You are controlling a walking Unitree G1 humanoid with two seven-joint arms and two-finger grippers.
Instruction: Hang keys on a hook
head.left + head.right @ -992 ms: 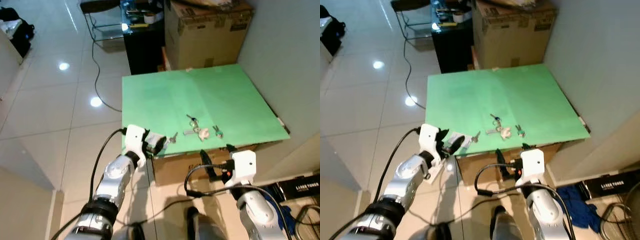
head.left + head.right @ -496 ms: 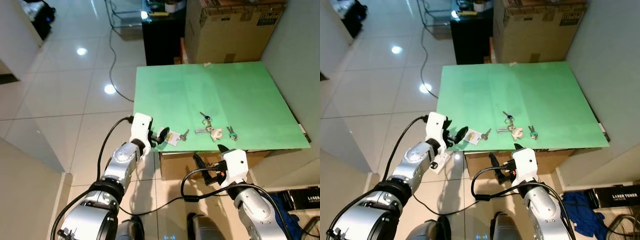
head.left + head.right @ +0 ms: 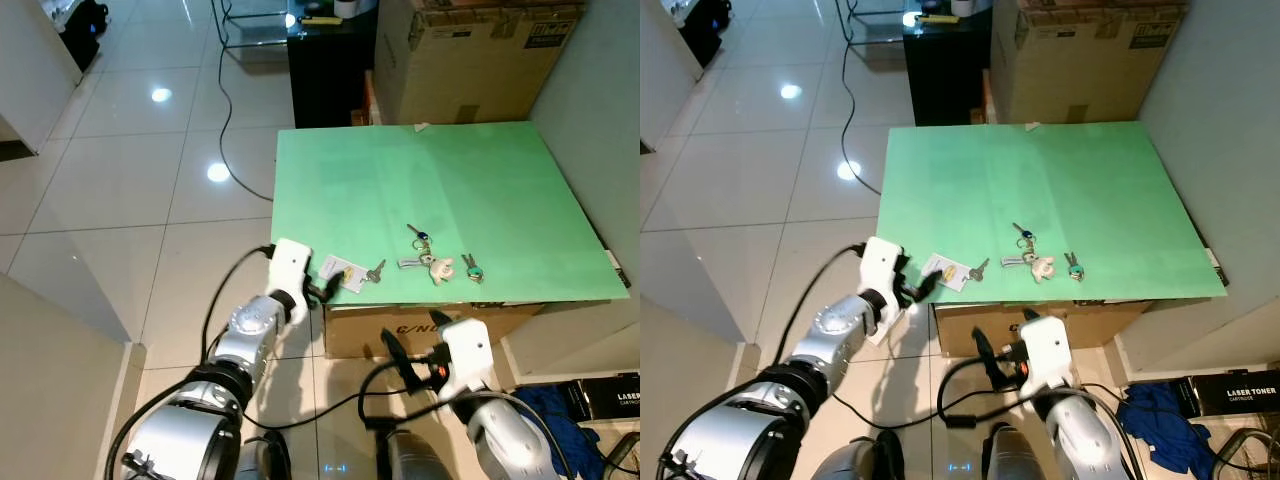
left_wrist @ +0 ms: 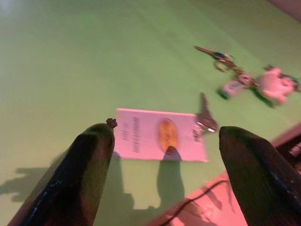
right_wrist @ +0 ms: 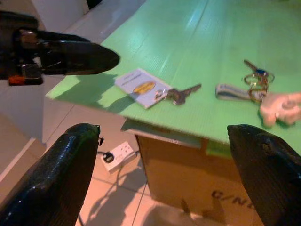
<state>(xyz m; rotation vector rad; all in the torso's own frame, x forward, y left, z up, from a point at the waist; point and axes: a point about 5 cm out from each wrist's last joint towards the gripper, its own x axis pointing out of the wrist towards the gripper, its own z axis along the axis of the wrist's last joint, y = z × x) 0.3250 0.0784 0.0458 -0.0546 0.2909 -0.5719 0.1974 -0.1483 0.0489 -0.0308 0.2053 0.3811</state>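
A single key (image 3: pixel 375 271) on a white card tag (image 3: pixel 341 272) lies at the front left corner of the green tabletop (image 3: pixel 470 180). To its right lie a key bunch with a white plush charm (image 3: pixel 427 263) and a teal-headed key (image 3: pixel 470 268). My left gripper (image 3: pixel 318 291) is open at that corner, above the tabletop. In the left wrist view its fingers (image 4: pixel 89 165) straddle the card tag (image 4: pixel 157 134) with a small gap short of it. My right gripper (image 3: pixel 412 345) hangs open in front of the table's front edge; its wrist view looks down at the key (image 5: pixel 181 93).
The green top rests on a cardboard box (image 3: pixel 420 325). A large cardboard box (image 3: pixel 470 50) and a black cabinet (image 3: pixel 325 60) stand behind the table. A wall runs along the right. A cable (image 3: pixel 225 120) trails over the glossy tiled floor on the left.
The camera has swung and the scene shifted right. My left gripper has closed in on the card tag at the table corner. My right gripper has drawn back from the front edge.
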